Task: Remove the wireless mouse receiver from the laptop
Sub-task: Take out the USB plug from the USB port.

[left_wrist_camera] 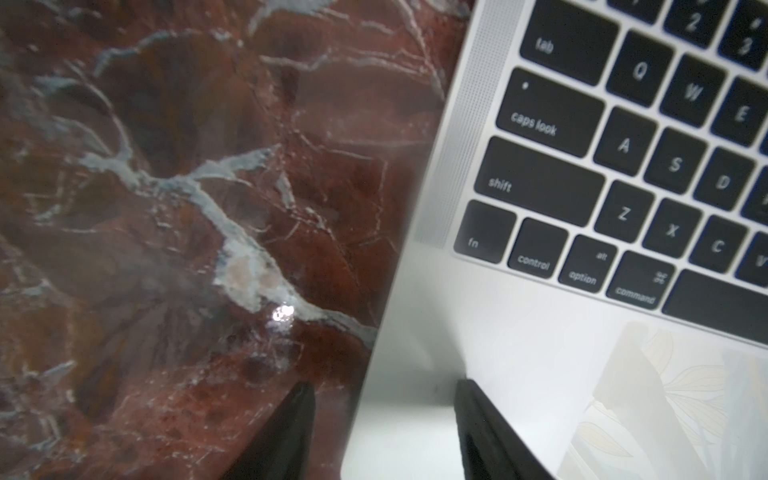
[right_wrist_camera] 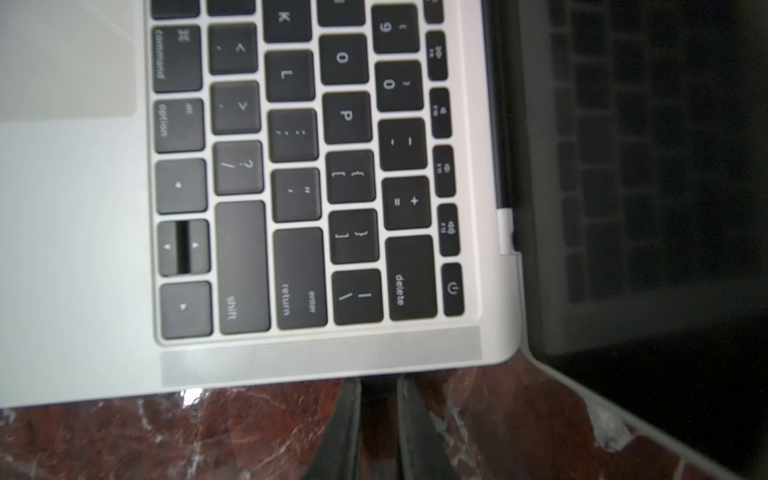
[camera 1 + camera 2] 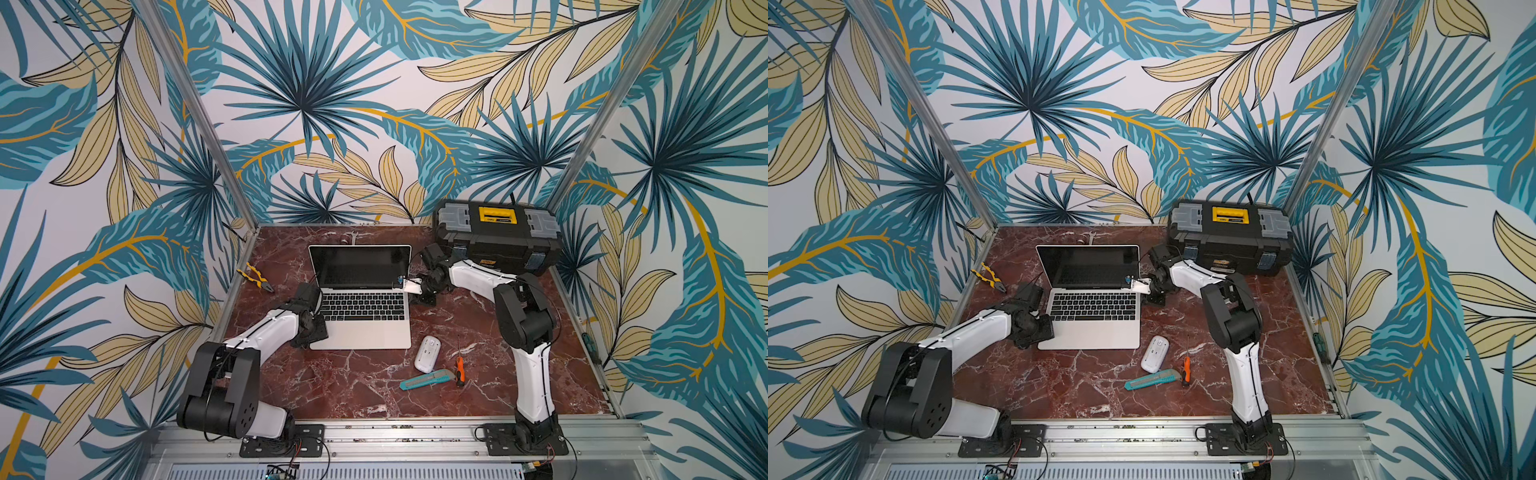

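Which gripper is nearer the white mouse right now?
Right. The left gripper clamps the laptop's front left corner; the right gripper sits at its far right edge, nearer the mouse.

Laptop (image 3: 360,328): slim silver body, black keys, large plain trackpad, dark black-bordered screen; lid open, screen upright and unlit, base flat on red marble tabletop (image 3: 353,386), squarely facing front. Sits left of black-and-yellow toolbox (image 3: 496,237), well clear of it, nearer table centre.

Wireless mouse receiver (image 2: 380,384): small dark stub at laptop's right edge, near hinge corner, on side facing toolbox; still in port; blurred in wrist view, too small to make out in both top views.
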